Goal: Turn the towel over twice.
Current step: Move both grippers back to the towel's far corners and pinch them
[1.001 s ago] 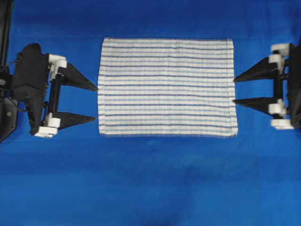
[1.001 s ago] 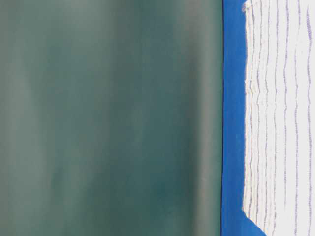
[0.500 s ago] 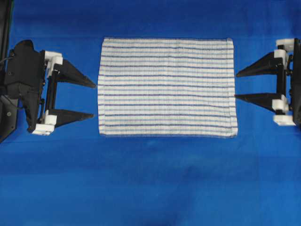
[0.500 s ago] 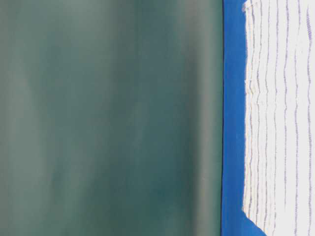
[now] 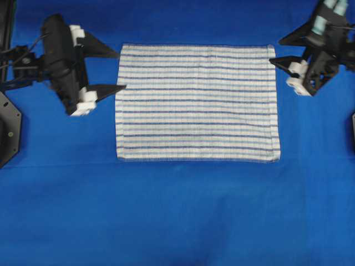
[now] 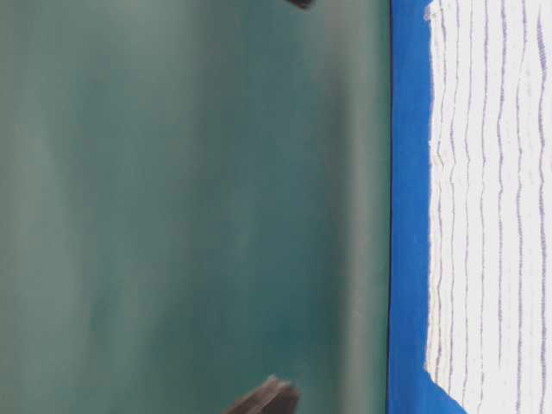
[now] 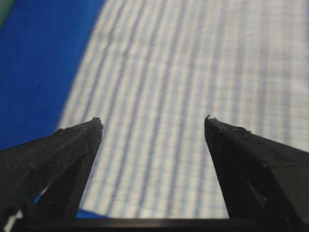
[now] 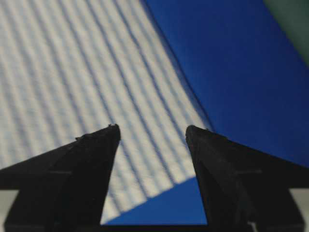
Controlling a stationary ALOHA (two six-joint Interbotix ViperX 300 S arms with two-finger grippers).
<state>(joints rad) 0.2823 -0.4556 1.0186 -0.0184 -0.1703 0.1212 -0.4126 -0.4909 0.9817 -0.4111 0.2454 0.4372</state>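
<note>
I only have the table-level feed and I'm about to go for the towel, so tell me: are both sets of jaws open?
Observer: Yes. The overhead view shows the left gripper and the right gripper with jaws spread wide and nothing between them.
Operator: Where are they relative to the towel?
Observer: Each sits at a far corner of the towel: the left gripper beside one short edge, the right gripper beside the other.
Operator: Is the cloth flat or bunched anywhere?
Observer: Flat. Overhead it is a full rectangle spread on the blue table covering, with no fold showing.
Operator: Any cloth already between the jaws?
Observer: No. The left wrist view has the towel lying beyond the fingertips, not pinched.
</note>
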